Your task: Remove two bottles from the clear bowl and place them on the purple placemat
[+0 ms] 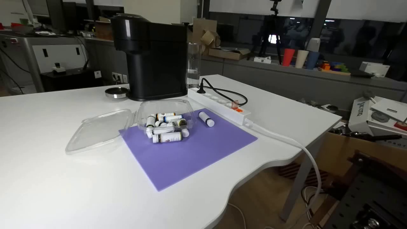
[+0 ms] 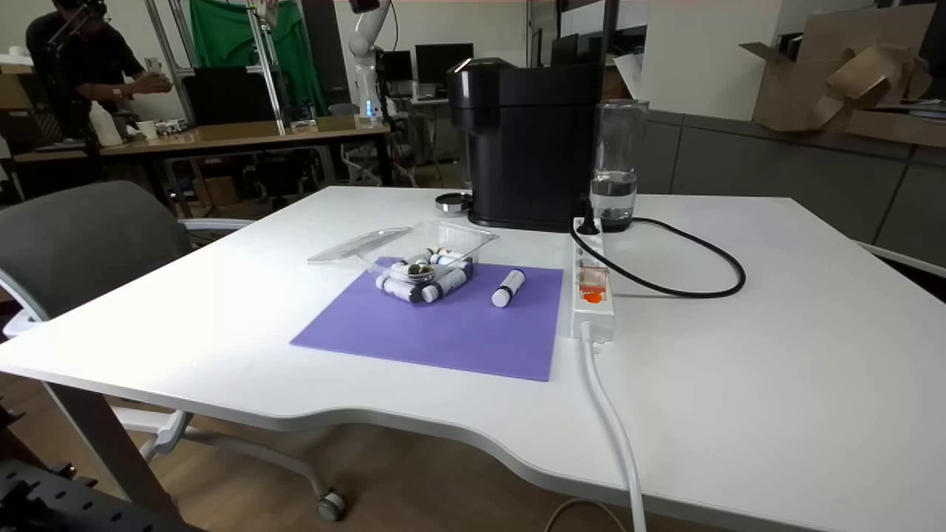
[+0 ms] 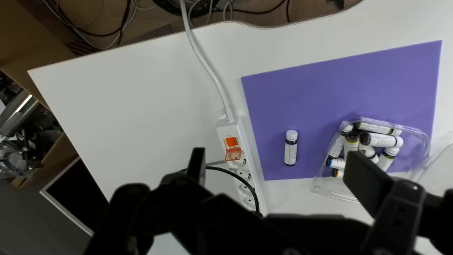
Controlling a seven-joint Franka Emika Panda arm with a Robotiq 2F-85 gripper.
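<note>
One white bottle with a dark band near its cap lies on its side on the purple placemat, apart from the bowl, in both exterior views (image 1: pixel 206 119) (image 2: pixel 508 288) and the wrist view (image 3: pixel 291 148). The purple placemat (image 1: pixel 190 159) (image 2: pixel 443 336) (image 3: pixel 300 95) lies flat on the table. The clear bowl (image 1: pixel 191 116) (image 2: pixel 477 236) (image 3: pixel 329 187) stands partly on the mat and holds several similar bottles (image 1: pixel 167 137) (image 3: pixel 384 140) in a pile. My gripper (image 3: pixel 277 163) is open and empty above the table; its right finger hides part of the bowl. The exterior views do not show it.
The bowl's clear lid (image 1: pixel 98 132) (image 2: pixel 358 247) lies open on the table. A white power strip (image 1: pixel 219 105) (image 2: pixel 593 284) (image 3: pixel 235 132) with a black cable borders the mat. A black machine (image 1: pixel 155 63) (image 2: pixel 528 148), a metal dish (image 1: pixel 116 92) and a water container (image 2: pixel 615 162) stand behind.
</note>
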